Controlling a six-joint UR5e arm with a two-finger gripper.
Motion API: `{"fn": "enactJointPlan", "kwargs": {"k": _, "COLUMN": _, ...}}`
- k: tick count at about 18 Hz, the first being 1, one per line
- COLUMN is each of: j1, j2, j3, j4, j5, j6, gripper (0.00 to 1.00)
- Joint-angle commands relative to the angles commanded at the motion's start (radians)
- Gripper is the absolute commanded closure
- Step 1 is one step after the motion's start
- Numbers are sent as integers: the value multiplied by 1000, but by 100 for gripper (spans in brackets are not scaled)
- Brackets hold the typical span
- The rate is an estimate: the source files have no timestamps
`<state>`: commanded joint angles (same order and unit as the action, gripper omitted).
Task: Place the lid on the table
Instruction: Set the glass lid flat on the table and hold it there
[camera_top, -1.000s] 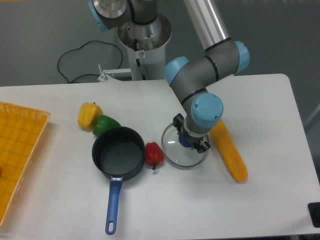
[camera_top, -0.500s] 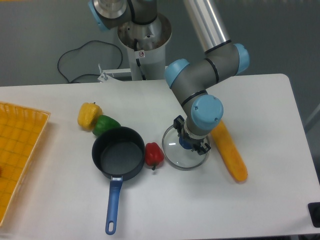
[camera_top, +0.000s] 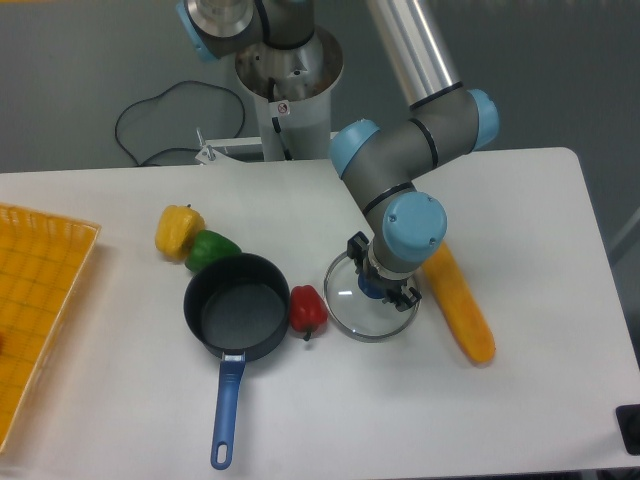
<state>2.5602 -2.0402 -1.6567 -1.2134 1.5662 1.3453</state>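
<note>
1. The scene is viewed by a single fixed camera, set high in front of the table (camera_top: 120, 380).
2. The robot base (camera_top: 285, 75) is faced, downward, from moderate distance.

Lid (camera_top: 352, 308): I logged one round lid of clear glass with a thin silver metal rim. It lay flat, or very nearly flat, on the table, right of centre; I could not tell from my view whether it rested fully on the surface. Its centre was hidden from me.

Table (camera_top: 520, 210): I logged one large white tabletop, flat and rectangular, with rounded corners. It showed white through the glass of the lid.
</note>
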Motion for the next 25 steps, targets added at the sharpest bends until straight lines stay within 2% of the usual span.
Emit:
{"fn": "enactJointPlan", "kwargs": {"k": 17, "j1": 0, "j2": -8, "j3": -2, "j4": 3, "j5": 14, "j6": 0, "gripper": 40}}
{"fn": "enactJointPlan", "kwargs": {"k": 21, "j1": 0, "j2": -8, "j3": -2, "j4": 5, "j5": 14, "j6": 0, "gripper": 39}}
{"fn": "enactJointPlan", "kwargs": {"k": 23, "j1": 0, "j2": -8, "j3": -2, "j4": 3, "j5": 14, "j6": 0, "gripper": 32}}
{"fn": "enactJointPlan", "kwargs": {"k": 25, "j1": 0, "j2": -8, "j3": -2, "j4": 3, "j5": 14, "j6": 0, "gripper": 32}}
